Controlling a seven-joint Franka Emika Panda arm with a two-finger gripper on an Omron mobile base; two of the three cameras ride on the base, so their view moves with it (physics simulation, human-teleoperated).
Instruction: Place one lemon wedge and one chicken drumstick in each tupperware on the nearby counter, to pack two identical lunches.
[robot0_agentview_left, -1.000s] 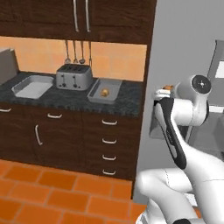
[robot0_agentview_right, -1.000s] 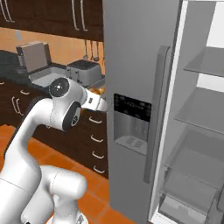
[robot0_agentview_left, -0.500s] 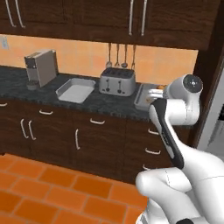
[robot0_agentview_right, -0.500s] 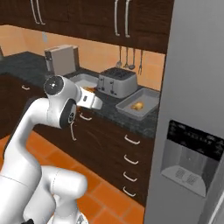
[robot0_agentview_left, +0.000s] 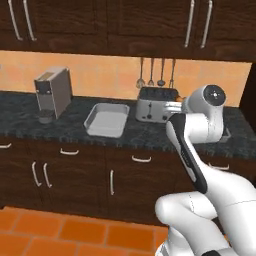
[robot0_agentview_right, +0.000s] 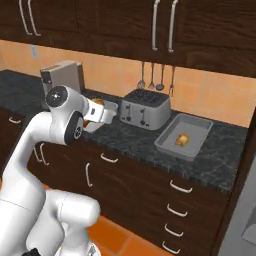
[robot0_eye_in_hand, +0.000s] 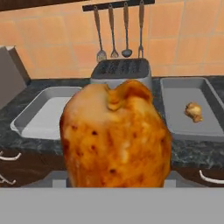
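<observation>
As its gripper (robot0_agentview_right: 111, 111) clasps a chicken drumstick (robot0_eye_in_hand: 114, 135), the arm faces the counter (robot0_agentview_right: 135, 141). One tupperware (robot0_eye_in_hand: 43, 111) sits bare at eight o'clock of the toaster (robot0_eye_in_hand: 121, 72); another (robot0_eye_in_hand: 205, 124) at four o'clock holds one drumstick (robot0_eye_in_hand: 193, 111). Likely mid-carry; next, lowering into the bare tray.

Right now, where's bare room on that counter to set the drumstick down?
The left tupperware, between the grey appliance and toaster, looks bare. The right tupperware already holds one piece of food but has open floor around it. Bare counter runs in front of the toaster. It is crowded behind, under the hanging utensils. The gripper holds the chicken drumstick.
</observation>
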